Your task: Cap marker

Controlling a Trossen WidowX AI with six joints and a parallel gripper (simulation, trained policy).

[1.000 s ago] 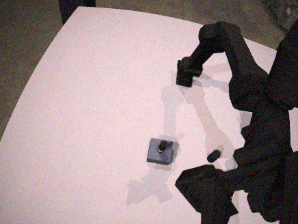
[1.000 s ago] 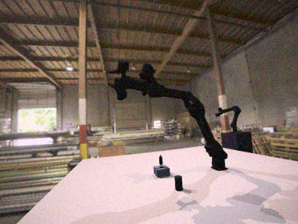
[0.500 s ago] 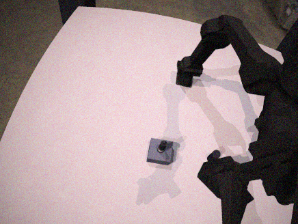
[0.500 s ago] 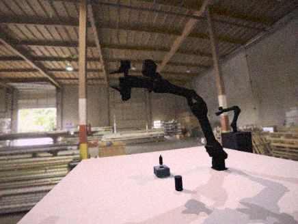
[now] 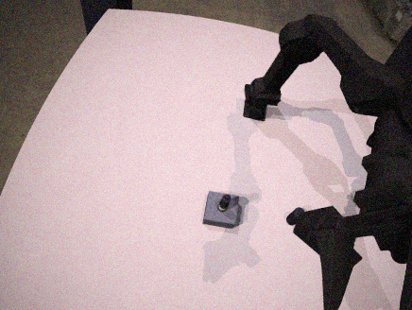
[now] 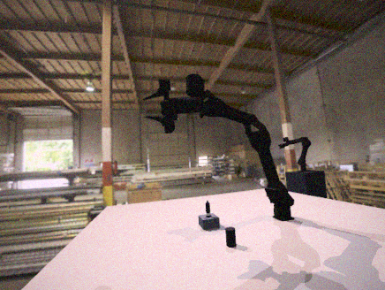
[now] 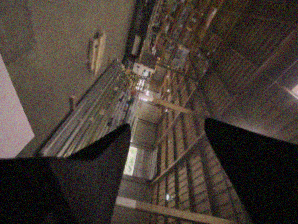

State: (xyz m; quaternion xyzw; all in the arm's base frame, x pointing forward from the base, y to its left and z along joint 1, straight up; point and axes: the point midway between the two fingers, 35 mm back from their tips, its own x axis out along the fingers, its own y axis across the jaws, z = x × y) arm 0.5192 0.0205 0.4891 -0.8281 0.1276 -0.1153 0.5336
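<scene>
Holding the pincer point(image 5: 369, 302) point(image 6: 146, 108) point(image 7: 166, 126) high over the table point(image 5: 118, 142) point(image 6: 132, 248) point(image 7: 10, 115), partly open and gripping nothing, and pointing sideways rather than down. Seeing only a pale corner of the table in the wrist view, with neither the cap point(image 5: 295, 216) point(image 6: 230, 237) nor the marker point(image 5: 225, 202) point(image 6: 207, 208) anywhere between the fingers. Finding the cap standing upright on the table near the holder block point(image 5: 214, 213) point(image 6: 208, 222), with the marker rising bare out of the block. Probably needing a lowering and a turn of the wrist before any grasp, and so risking a poor approach from the start. Likely losing aim through working without sight of cap or marker in the wrist view, then perhaps coming down off-centre and nudging the cap with one finger. Possibly tipping it that way, since apparently standing loose with nothing bracing it. Also risking a knock to the marker or the block by swinging the arm point(image 5: 307, 38) point(image 6: 263, 150) down low, given the nearness of cap and block. Perhaps closing too early on air by narrowing the fingers above the cap, or pinching it askew and later jamming it against the marker's tip.
</scene>
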